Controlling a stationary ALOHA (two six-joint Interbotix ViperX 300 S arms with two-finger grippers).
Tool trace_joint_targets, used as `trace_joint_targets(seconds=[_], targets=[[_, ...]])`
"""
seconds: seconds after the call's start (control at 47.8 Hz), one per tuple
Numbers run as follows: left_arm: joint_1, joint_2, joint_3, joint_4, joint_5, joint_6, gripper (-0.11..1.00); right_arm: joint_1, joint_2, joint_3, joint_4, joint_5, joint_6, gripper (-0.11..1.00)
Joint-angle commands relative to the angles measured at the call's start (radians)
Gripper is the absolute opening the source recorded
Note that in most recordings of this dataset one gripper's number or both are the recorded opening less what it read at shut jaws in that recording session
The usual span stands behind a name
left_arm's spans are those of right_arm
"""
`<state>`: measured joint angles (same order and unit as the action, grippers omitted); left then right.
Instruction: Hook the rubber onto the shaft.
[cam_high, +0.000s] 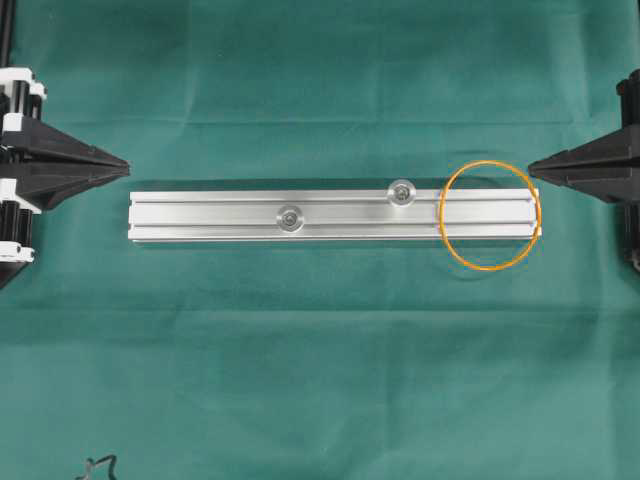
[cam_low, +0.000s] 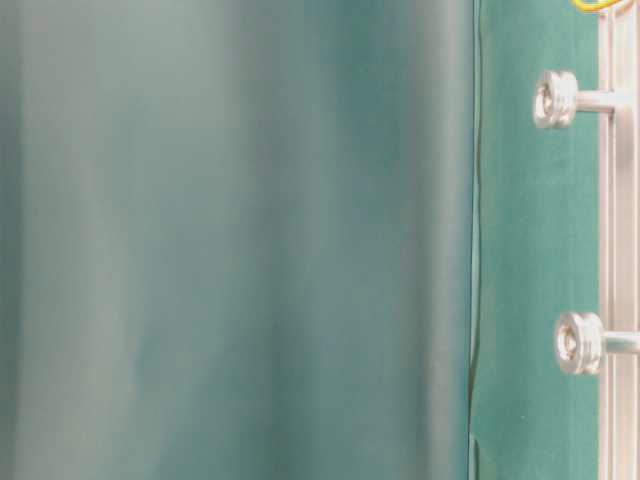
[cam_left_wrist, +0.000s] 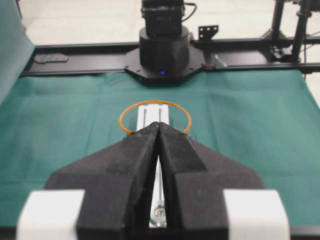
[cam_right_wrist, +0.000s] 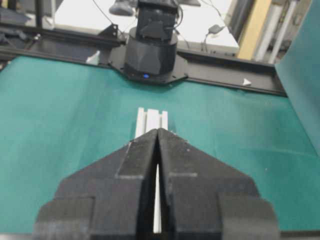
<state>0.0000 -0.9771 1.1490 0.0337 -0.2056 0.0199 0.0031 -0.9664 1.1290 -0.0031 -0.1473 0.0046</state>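
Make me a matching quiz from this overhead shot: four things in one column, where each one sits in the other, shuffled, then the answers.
Things:
1. rubber band
2. aluminium rail
3. left end effector
4. right end effector

Places:
A. lying lengthwise across the middle of the green cloth
B. shut, just off the rail's left end
C. draped over the rail's right end
D. shut, just off the rail's right end

Pairs: 1-C, 2-A, 3-B, 4-D
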Motion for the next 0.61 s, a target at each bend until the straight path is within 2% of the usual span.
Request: trace_joint_targets(seconds=[0.0, 0.23, 0.46, 0.585], targets=[[0.003, 0.003, -0.037, 0.003, 0.018, -0.005, 0.00, -0.002, 0.002, -0.041, 0.002, 0.046, 0.002, 0.03], [0.003, 0.003, -0.091, 0.003, 0.244, -0.005, 0.00, -0.002, 0.002, -0.109, 0.002, 0.290, 0.003, 0.03], [0.003, 0.014, -0.164, 0.003, 0.541, -0.005, 0.00, -0.002, 0.021, -0.167, 0.003, 0.607, 0.015, 0.03], [0.003, 0.018, -0.190, 0.003, 0.653, -0.005, 0.00, -0.002, 0.046, -0.189, 0.003, 0.750, 0.021, 0.03]])
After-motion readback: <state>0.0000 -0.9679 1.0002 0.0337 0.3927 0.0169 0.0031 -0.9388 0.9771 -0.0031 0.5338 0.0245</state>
